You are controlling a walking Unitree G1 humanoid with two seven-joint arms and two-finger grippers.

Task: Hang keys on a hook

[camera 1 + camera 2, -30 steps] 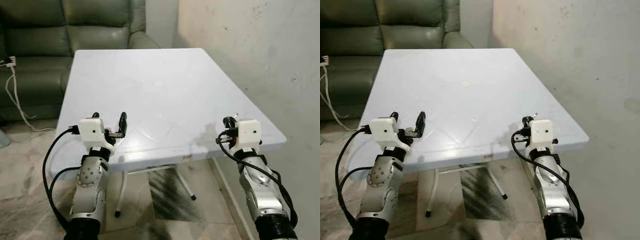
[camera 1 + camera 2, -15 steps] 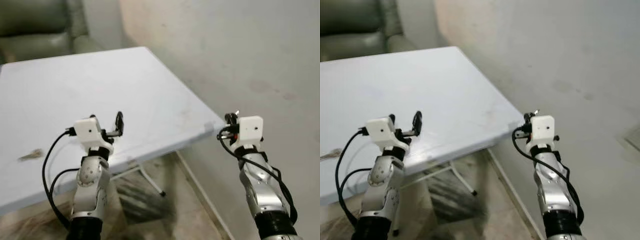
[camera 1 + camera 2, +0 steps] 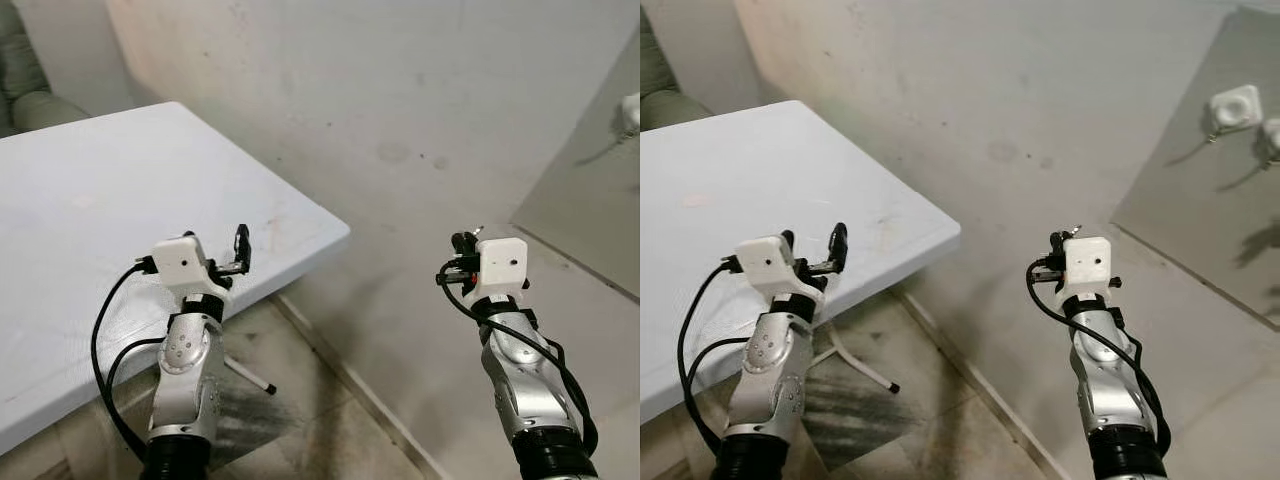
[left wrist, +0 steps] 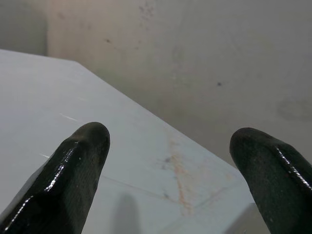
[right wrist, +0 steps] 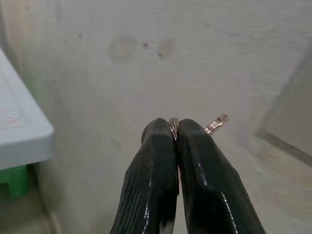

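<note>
The right end effector pinches the keys, mostly hidden between its fingers; the left end effector gapes over the table.

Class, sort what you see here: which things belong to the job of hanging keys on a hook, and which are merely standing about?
Belong to the job:
- keys, pinched in the shut right gripper
- white hooks on the grey wall panel

Merely about:
- white table
- left gripper, open, holding nothing, over the table's edge
- green sofa beyond the table
</note>
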